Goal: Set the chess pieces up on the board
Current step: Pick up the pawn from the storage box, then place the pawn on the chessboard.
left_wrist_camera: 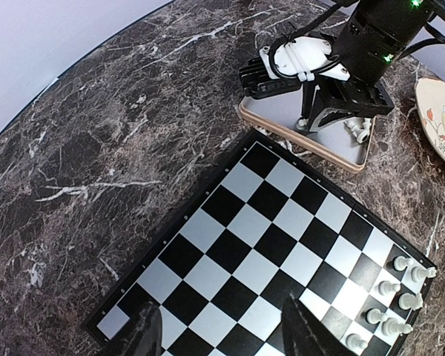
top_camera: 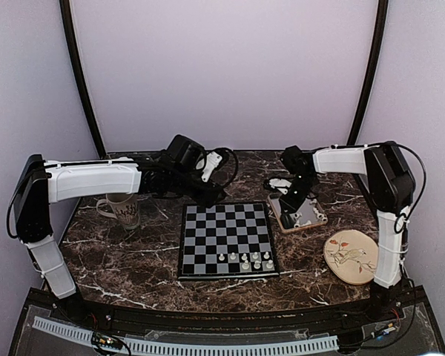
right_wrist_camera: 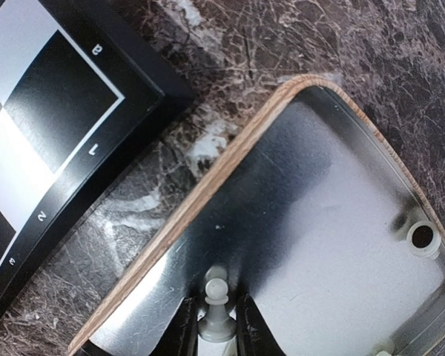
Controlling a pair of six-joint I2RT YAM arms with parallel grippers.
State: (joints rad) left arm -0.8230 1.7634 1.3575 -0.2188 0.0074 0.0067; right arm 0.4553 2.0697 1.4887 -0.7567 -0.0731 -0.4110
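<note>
The board (top_camera: 226, 237) lies mid-table, with several white chess pieces (top_camera: 245, 259) on its near right squares. They also show in the left wrist view (left_wrist_camera: 390, 288). My left gripper (top_camera: 212, 196) hovers over the board's far left edge. In its own view it is (left_wrist_camera: 222, 334) open and empty above the board (left_wrist_camera: 267, 222). My right gripper (top_camera: 288, 207) is down in the grey-brown tray (top_camera: 310, 218). In the right wrist view it is (right_wrist_camera: 216, 317) shut on a white pawn (right_wrist_camera: 218, 293) just over the tray floor (right_wrist_camera: 334, 222).
A mug (top_camera: 122, 209) stands left of the board. A round cream plate with a bird drawing (top_camera: 350, 256) lies at the near right. The tray's wooden rim (right_wrist_camera: 208, 185) runs beside the board's corner (right_wrist_camera: 144, 81). Another white piece (right_wrist_camera: 386, 350) lies in the tray.
</note>
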